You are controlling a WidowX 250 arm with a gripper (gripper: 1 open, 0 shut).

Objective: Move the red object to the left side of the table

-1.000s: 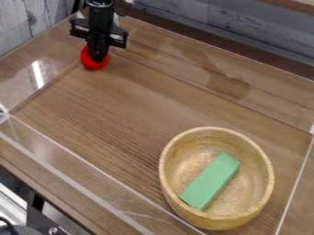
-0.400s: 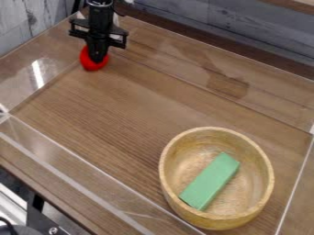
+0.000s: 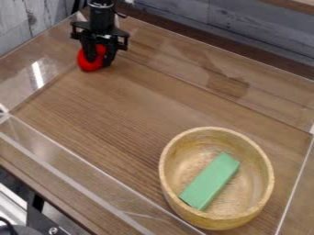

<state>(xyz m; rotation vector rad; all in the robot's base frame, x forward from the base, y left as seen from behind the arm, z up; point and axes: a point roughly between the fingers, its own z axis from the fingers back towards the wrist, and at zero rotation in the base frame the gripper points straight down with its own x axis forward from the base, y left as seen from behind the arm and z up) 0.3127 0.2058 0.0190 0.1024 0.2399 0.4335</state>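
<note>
The red object (image 3: 91, 61), small, round and bright red, sits on the brown wood-grain table (image 3: 147, 101) at its far left corner. My black gripper (image 3: 98, 53) points down right over it. Its jaws stand open, one finger on each side of the red object, and the upper part of the object is hidden behind the gripper. Whether the fingers still touch it I cannot tell.
A wooden bowl (image 3: 254, 153) stands at the near right with a flat green block (image 3: 211, 180) lying in it. Low clear acrylic walls (image 3: 73, 174) border the table on all sides.
The gripper's fingers have spread apart from around the red object. The arm has stayed in place, and the red object rests where it was.
</note>
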